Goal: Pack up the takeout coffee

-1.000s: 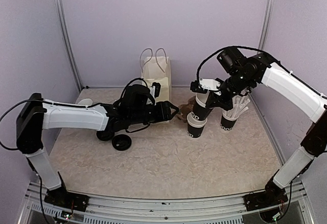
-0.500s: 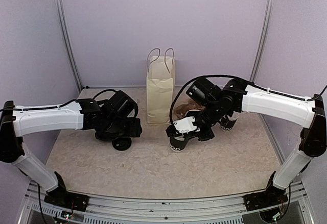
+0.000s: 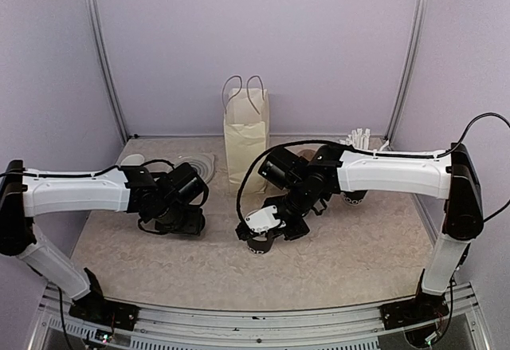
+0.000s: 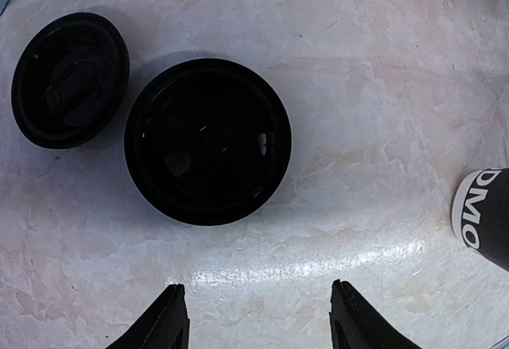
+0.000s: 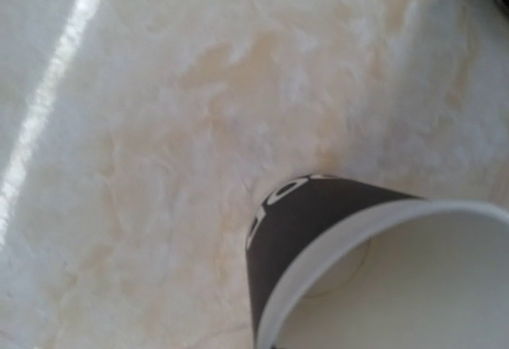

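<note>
Left gripper [image 4: 256, 297] spread wide above two black lids [image 4: 207, 141] lying side by side on the table [image 4: 382, 87], touching neither, right gripper [image 3: 263, 226] closed on an open-topped black cup [image 5: 306, 222], tilted, near the paper bag [image 3: 245, 147]

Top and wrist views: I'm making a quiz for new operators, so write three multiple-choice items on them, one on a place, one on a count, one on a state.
1. Where does the paper bag stand?
A) at the back of the table, in the middle
B) flat at the near edge
C) in a gripper

2. How many black lids lie in the left wrist view?
A) one
B) two
C) four

3. How is the cup in the right wrist view?
A) lidded
B) open, no lid
C) crushed flat

Answers:
1 A, it stands upright at the far side.
2 B, one larger and one smaller lie side by side.
3 B, its white inside shows.
</note>
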`<state>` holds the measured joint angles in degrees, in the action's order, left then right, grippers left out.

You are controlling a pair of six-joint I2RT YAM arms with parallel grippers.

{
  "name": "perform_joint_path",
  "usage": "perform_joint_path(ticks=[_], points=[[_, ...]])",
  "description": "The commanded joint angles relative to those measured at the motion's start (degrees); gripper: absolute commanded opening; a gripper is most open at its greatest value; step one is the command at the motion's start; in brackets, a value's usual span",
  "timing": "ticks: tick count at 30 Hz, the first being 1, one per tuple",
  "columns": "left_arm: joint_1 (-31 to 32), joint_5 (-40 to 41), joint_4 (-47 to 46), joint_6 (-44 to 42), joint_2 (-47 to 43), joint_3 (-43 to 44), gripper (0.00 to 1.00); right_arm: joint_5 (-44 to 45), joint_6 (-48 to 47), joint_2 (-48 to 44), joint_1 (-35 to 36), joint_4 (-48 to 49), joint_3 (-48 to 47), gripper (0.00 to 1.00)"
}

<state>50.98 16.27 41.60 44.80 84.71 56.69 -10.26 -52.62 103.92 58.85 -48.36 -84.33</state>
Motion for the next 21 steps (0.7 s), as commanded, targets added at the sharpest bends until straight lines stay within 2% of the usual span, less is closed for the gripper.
perform_joint_path(ticks=[1, 4, 8, 12, 17, 21], points=[[-0.5, -0.7, 1.3, -1.8, 0.2, 1.1, 0.60, -0.7, -0.9, 0.9, 1.8, 0.2, -0.3, 0.00], [-0.4, -0.8, 1.7, -3.0, 2.5, 2.3, 0.59, -0.4, -1.2, 0.7, 2.3, -0.9, -1.0, 0.00], [-0.4, -1.3, -0.1, -5.7, 3.9, 3.0, 0.59, 0.9, -1.2, -0.3, 2.3, -3.7, -3.9, 0.24], [-0.6, -0.6, -0.5, -8.4, 6.3, 6.0, 0.59, 1.7, -0.7, -5.2, 1.0, -4.4, -4.6, 0.39], [-0.8, 1.6, 1.1, -10.6, 12.9, 11.5, 0.51, 0.6, 3.5, -12.5, -3.1, -3.9, -0.6, 0.41], [-1.2, 2.3, 2.8, -11.9, 18.1, 14.8, 0.44, -0.6, 7.9, -17.7, -9.0, -1.1, 5.9, 0.38]])
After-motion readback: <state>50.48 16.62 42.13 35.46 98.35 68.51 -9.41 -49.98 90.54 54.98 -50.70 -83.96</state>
